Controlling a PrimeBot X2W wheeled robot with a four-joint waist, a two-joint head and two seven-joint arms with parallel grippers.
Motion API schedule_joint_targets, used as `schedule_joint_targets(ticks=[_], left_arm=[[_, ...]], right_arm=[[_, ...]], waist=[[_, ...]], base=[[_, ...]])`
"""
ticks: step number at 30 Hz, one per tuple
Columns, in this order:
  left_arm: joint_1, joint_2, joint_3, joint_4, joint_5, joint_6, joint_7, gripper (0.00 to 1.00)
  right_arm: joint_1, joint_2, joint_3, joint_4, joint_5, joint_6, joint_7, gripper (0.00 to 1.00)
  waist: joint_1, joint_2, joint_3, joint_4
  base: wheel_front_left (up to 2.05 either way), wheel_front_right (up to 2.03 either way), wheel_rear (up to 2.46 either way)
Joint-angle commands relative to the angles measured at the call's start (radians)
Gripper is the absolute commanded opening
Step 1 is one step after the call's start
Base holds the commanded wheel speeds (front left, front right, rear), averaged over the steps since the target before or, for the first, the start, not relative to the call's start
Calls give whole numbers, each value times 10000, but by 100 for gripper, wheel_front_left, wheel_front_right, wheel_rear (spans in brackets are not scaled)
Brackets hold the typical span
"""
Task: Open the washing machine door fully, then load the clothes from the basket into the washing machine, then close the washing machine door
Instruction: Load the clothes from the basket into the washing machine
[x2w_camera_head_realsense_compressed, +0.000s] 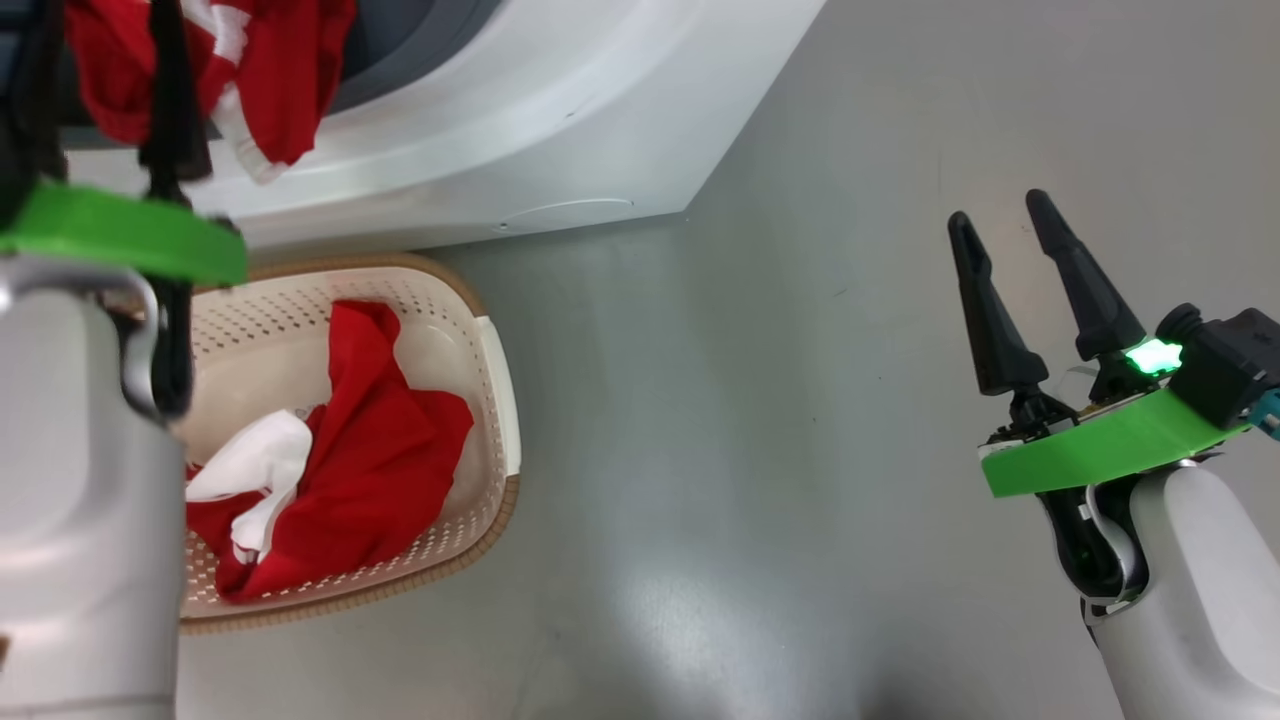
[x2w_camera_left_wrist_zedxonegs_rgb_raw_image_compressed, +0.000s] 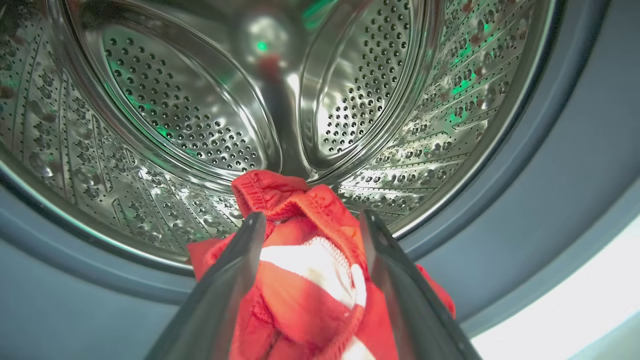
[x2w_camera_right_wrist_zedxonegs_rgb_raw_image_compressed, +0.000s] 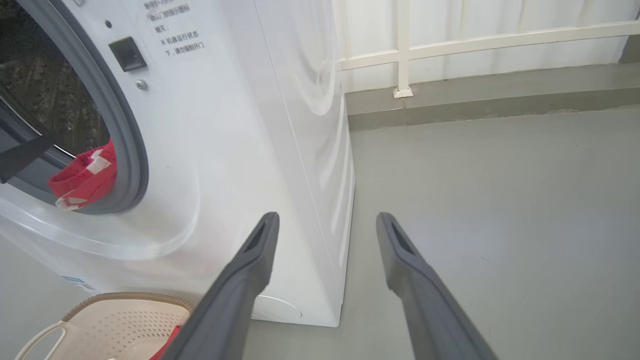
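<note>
**Red garment on the drum's lip, left jaws spread around it**

The left jaws stand wide open with the red garment (x2w_camera_left_wrist_zedxonegs_rgb_raw_image_compressed: 305, 280) loose between them. It drapes over the grey seal (x2w_camera_left_wrist_zedxonegs_rgb_raw_image_compressed: 550, 175) and partly hangs out of the washing machine (x2w_camera_head_realsense_compressed: 560, 110), with the drum (x2w_camera_left_wrist_zedxonegs_rgb_raw_image_compressed: 175, 115) straight ahead. More clothes (x2w_camera_head_realsense_compressed: 370, 450) lie in the basket (x2w_camera_head_realsense_compressed: 495, 370) below the left arm (x2w_camera_head_realsense_compressed: 80, 480). The right jaws, open and empty, hang well apart over the floor (x2w_camera_head_realsense_compressed: 800, 400).

The head view looks steeply down at the grey floor (x2w_camera_head_realsense_compressed: 850, 450), the basket (x2w_camera_head_realsense_compressed: 497, 390) and the washing machine (x2w_camera_head_realsense_compressed: 520, 120) at its lower front. The left wrist view sits close at the machine's mouth, facing into the steel drum (x2w_camera_left_wrist_zedxonegs_rgb_raw_image_compressed: 175, 125) past a red garment (x2w_camera_left_wrist_zedxonegs_rgb_raw_image_compressed: 300, 290). The right wrist view, low and farther back, faces the washer's front corner, sharing basket and garment with the head view.
</note>
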Motion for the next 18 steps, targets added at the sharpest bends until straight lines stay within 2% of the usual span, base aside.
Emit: schedule_joint_targets(ticks=[1,10,18], left_arm=[[460,358,220,-540,-44,-72,-36,100],[2510,30,640,-2154,-428,-40,-36,100],[4386,-221,910,-3697,-224,-31,-36,100]], right_arm=[[352,-112,94,-275,81,16,-48,100],[458,-22,115,-317,117,16,-48,100],[581,-53,210,-347,89,16,-48,100]], waist=[[0,0,-50,52],[0,0,-256,212],[0,0,-367,262]], base=[[0,0,0],[0,0,0],[0,0,0]])
